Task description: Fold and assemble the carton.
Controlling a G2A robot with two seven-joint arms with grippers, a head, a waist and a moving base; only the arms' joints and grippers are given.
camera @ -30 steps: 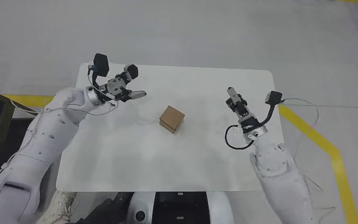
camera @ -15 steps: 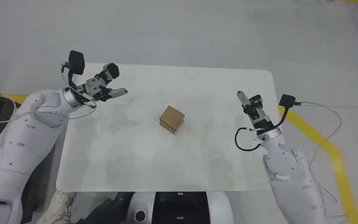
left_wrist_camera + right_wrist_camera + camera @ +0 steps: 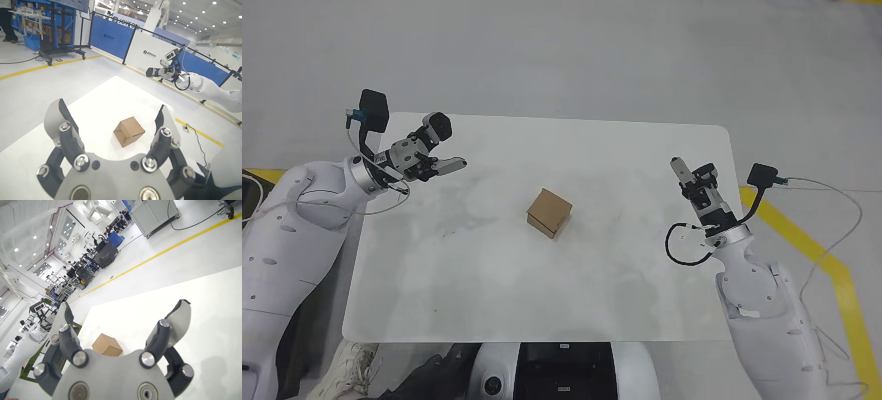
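Note:
A small brown carton (image 3: 549, 212) stands folded into a box near the middle of the white table (image 3: 492, 290). The left wrist view shows the carton (image 3: 129, 131) with a tucked flap on its near face. My left gripper (image 3: 438, 150) hovers open over the table's far left corner, well away from the box, and its fingers (image 3: 62, 113) hold nothing. My right gripper (image 3: 690, 174) sits open near the table's right edge, also apart from the carton (image 3: 107, 345), nothing between its fingers (image 3: 65, 313).
Yellow floor tape (image 3: 802, 235) runs past the table's right side. A black cable (image 3: 679, 248) loops at the right wrist. The table around the box is bare white surface.
The left arm has shifted a little toward the far left corner. The right arm has shifted outward to the right edge. The carton has stayed put.

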